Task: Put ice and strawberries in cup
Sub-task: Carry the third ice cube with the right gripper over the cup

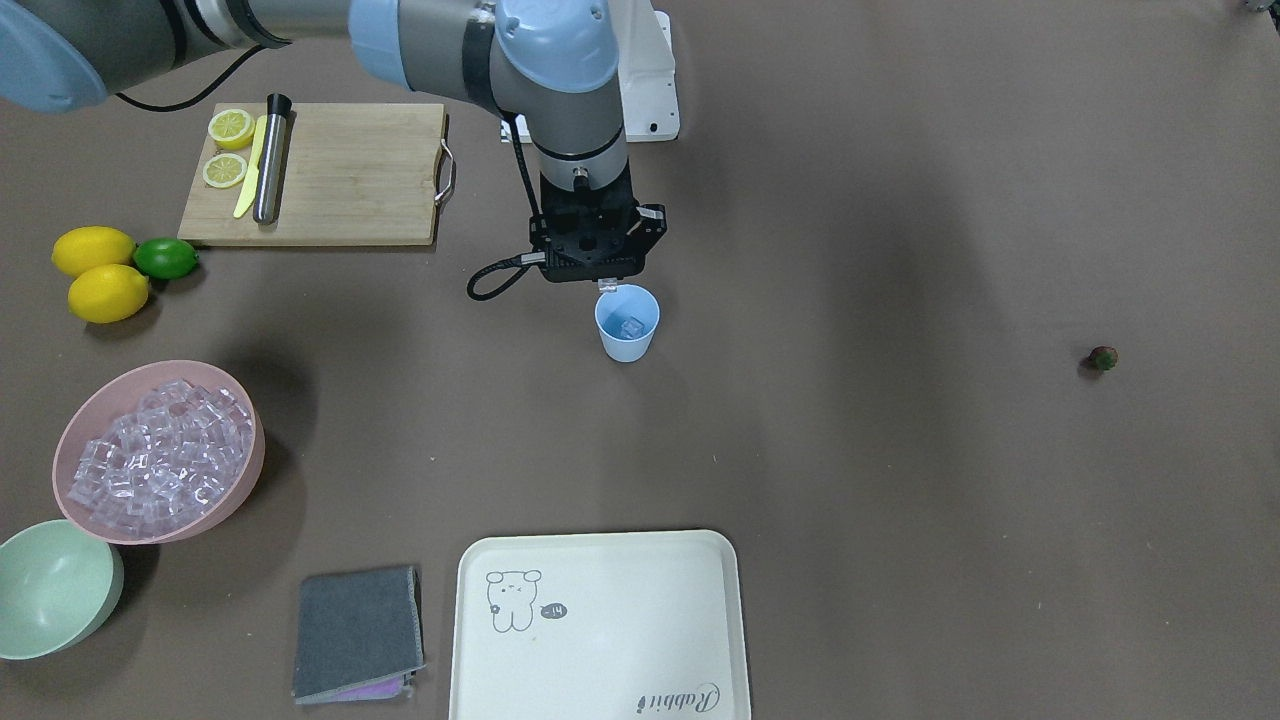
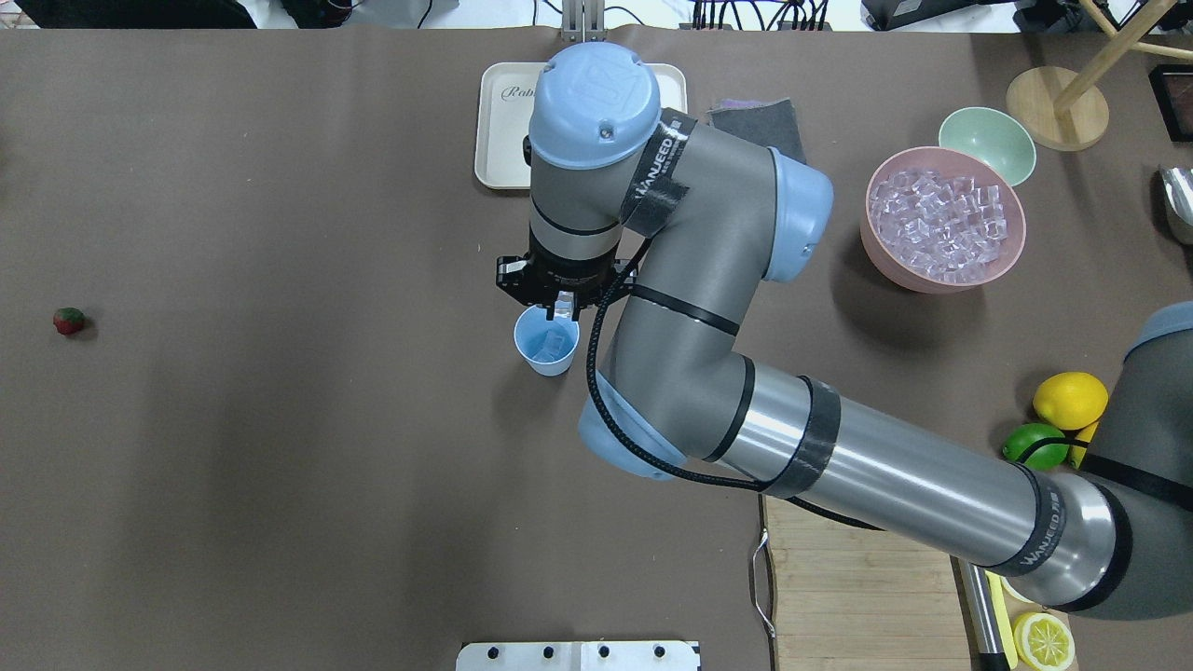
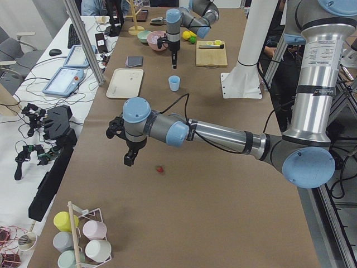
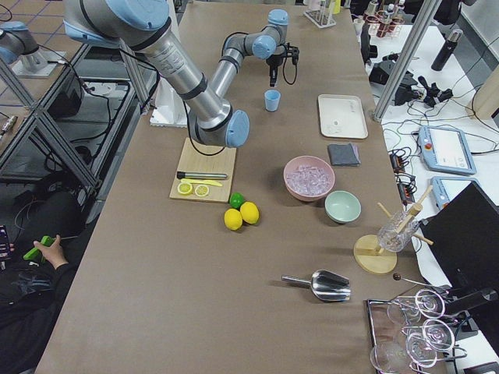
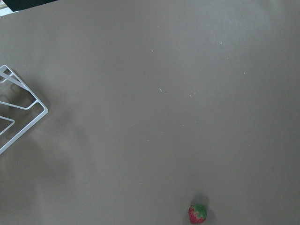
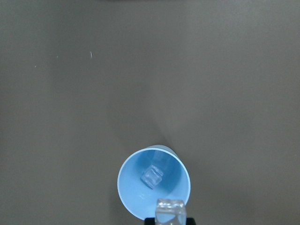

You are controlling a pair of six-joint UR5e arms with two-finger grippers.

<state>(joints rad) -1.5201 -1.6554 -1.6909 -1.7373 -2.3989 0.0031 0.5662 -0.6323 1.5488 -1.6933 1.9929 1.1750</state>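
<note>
The light blue cup (image 1: 627,323) stands mid-table with one ice cube (image 6: 152,176) inside; it also shows in the overhead view (image 2: 546,341). My right gripper (image 1: 608,286) hangs just above the cup's rim, shut on a clear ice cube (image 6: 171,211). The heap of ice (image 1: 160,458) fills a pink bowl (image 1: 245,470). The strawberry (image 1: 1102,358) lies alone on the table, also in the left wrist view (image 5: 198,214). My left gripper (image 3: 129,160) shows only in the exterior left view, hovering beside the strawberry (image 3: 160,169). I cannot tell if it is open or shut.
A cutting board (image 1: 350,175) with lemon slices, a yellow knife and a metal muddler lies near the robot. Two lemons (image 1: 100,275) and a lime (image 1: 166,257) lie beside it. A mint bowl (image 1: 50,590), grey cloth (image 1: 357,632) and cream tray (image 1: 600,625) sit at the operators' edge.
</note>
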